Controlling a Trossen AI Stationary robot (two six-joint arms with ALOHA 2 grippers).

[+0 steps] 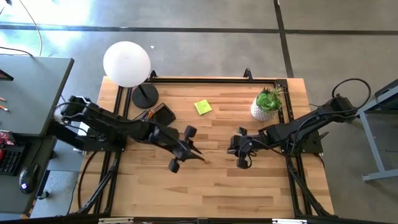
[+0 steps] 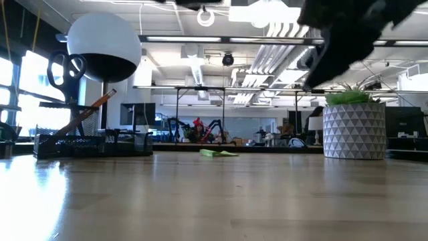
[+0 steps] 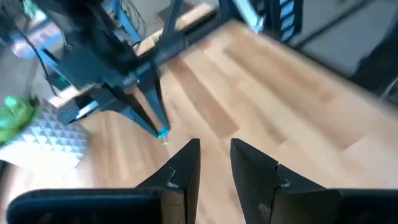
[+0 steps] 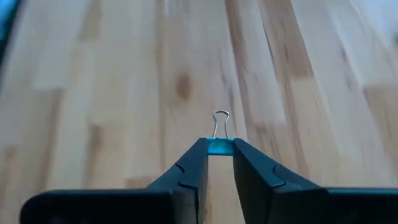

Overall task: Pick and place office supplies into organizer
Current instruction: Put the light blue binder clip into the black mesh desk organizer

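My right gripper [image 4: 217, 148] hangs above the bare middle of the desk [image 1: 249, 186], its fingers [image 4: 189, 168] pinched on a small binder clip [image 4: 219, 140] with a teal body; the wire loop sticks out past the fingertips. From overhead that right gripper [image 1: 241, 149] sits just right of centre, and the clip itself is too small to pick out there.

Facing it across a short gap, my left gripper [image 1: 196, 154] is above the desk's centre-left. In its wrist view the fingers [image 3: 186, 165] stand slightly apart with nothing between them.

Farther back on the left, the organizer [image 1: 160, 114] rests beside the round lamp base [image 1: 144, 96]; scissors [image 2: 63, 70] and an orange pencil [image 2: 93, 107] stand up out of it. The yellow sticky-note pad [image 1: 203, 107] lies flat near the back centre, apart from the organizer. The potted plant [image 1: 267, 104] sits back right.
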